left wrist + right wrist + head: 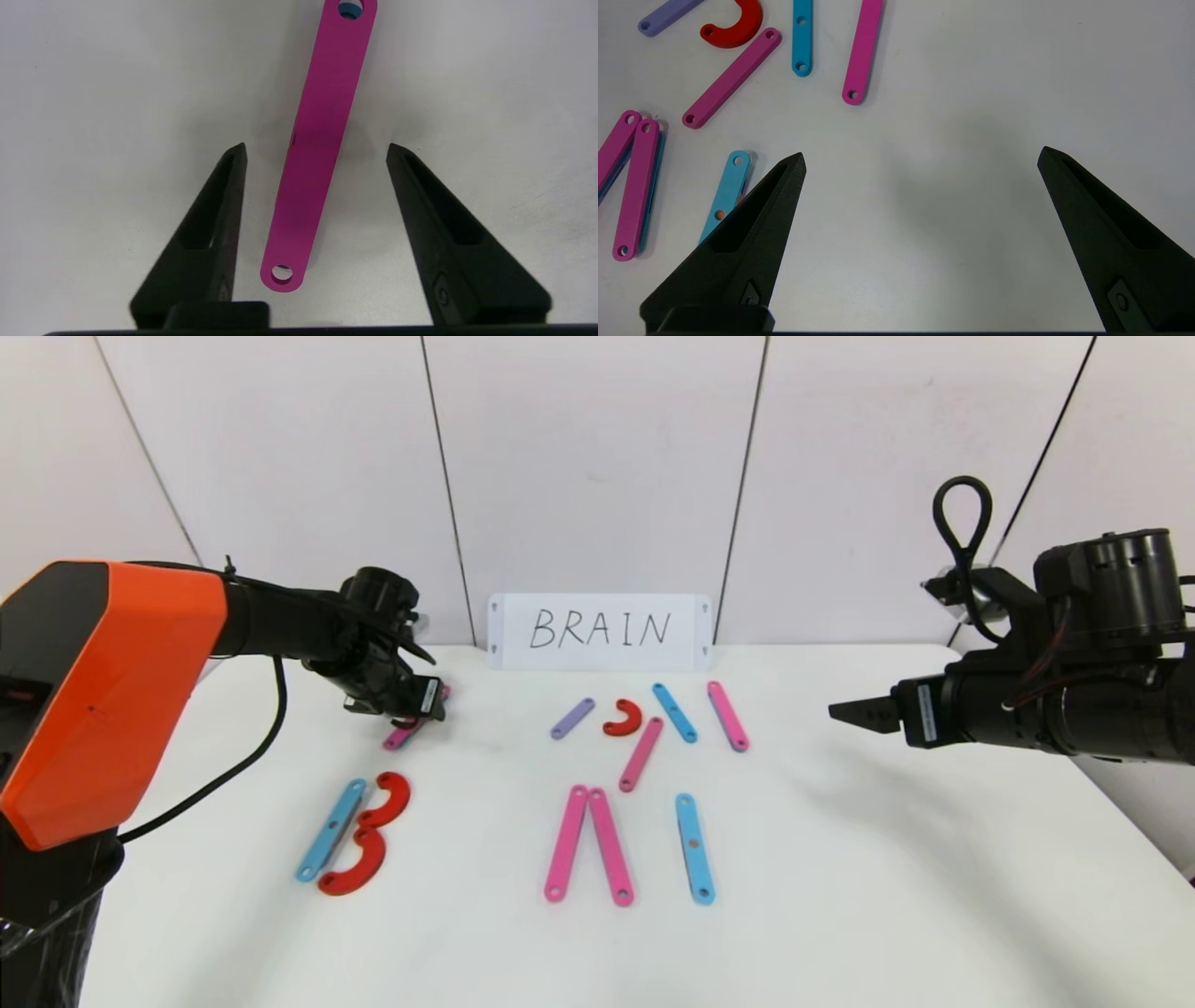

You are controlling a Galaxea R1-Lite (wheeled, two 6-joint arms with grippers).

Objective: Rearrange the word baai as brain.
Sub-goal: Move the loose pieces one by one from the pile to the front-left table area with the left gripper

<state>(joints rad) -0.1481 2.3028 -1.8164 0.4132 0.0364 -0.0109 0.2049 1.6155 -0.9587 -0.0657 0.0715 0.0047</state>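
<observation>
On the white table [840, 859] a light-blue strip [331, 829] and two red arcs [387, 800] form a B. Two pink strips [567, 843] lean into an A without a crossbar. A light-blue strip [695, 847] stands as an I. My left gripper [415, 714] hovers low over a pink strip [400, 737] beyond the B. In the left wrist view the gripper [315, 147] is open and straddles that pink strip [322, 140] without touching it. My right gripper [845, 711] is open and empty above the table's right side, as the right wrist view [922, 156] shows.
Loose pieces lie behind the A: a purple strip [572, 718], a red arc [624, 718], a light-blue strip [674, 712] and two pink strips [727, 715]. A white card handwritten BRAIN [599, 630] leans on the back wall.
</observation>
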